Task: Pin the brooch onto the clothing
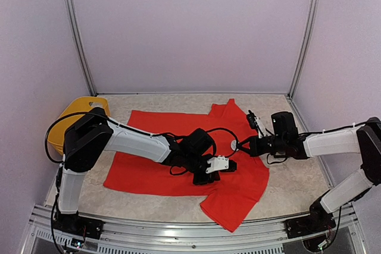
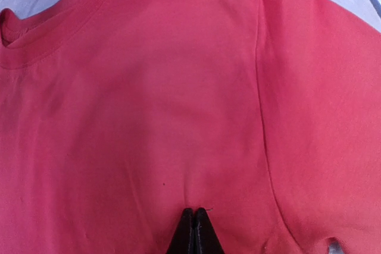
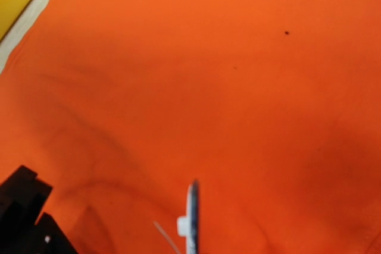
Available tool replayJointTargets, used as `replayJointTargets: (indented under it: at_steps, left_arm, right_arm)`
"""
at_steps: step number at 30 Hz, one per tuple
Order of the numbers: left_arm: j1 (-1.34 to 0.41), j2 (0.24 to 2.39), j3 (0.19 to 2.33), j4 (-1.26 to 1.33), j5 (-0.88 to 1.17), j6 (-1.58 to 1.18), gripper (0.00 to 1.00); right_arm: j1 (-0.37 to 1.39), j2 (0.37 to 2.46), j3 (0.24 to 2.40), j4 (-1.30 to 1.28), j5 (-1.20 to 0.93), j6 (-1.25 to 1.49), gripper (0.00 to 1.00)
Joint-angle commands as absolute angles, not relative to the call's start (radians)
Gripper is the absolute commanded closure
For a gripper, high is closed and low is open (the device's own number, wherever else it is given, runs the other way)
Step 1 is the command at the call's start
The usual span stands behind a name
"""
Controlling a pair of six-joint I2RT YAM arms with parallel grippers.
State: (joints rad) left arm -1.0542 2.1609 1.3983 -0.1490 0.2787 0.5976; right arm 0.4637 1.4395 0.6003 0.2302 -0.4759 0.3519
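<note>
Since the shirt (image 1: pixel 143 173) is soft, floppy cloth spread flat on the table (image 1: pixel 292 187), it'll bunch under a pin, so I'd pinch a fold. The left gripper (image 2: pixel 195 230) is closed tight, tips on the cloth; right gripper (image 1: pixel 239 146) is clamped on the light little brooch (image 3: pixel 191 221), edge-on

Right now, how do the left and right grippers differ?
Left gripper is shut, tips on the T-shirt; right gripper holds the brooch edge-on. Left gripper reaches across the shirt's body from the left; right gripper comes in from the right edge. Both are over the red fabric.
</note>
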Motion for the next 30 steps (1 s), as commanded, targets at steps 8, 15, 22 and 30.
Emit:
replayJointTargets:
  at_steps: [8, 15, 22, 30]
  left_arm:
    - [-1.03, 2.023, 1.186, 0.175, 0.449, 0.427, 1.0]
    - [-1.036, 1.96, 1.093, 0.297, 0.47, 0.354, 1.0]
    - [-1.014, 1.971, 1.098, 0.281, 0.517, 0.333, 1.0]
    - [-1.004, 1.973, 1.108, 0.281, 0.531, 0.324, 1.0]
  right_arm:
    - [0.616, 1.398, 0.413, 0.499, -0.41, 0.259, 1.0]
    - [0.735, 1.483, 0.238, 0.955, -0.236, 0.043, 1.0]
    - [0.858, 1.635, 0.188, 1.175, -0.105, -0.139, 1.0]
    - [0.909, 1.692, 0.166, 1.235, -0.12, -0.193, 1.0]
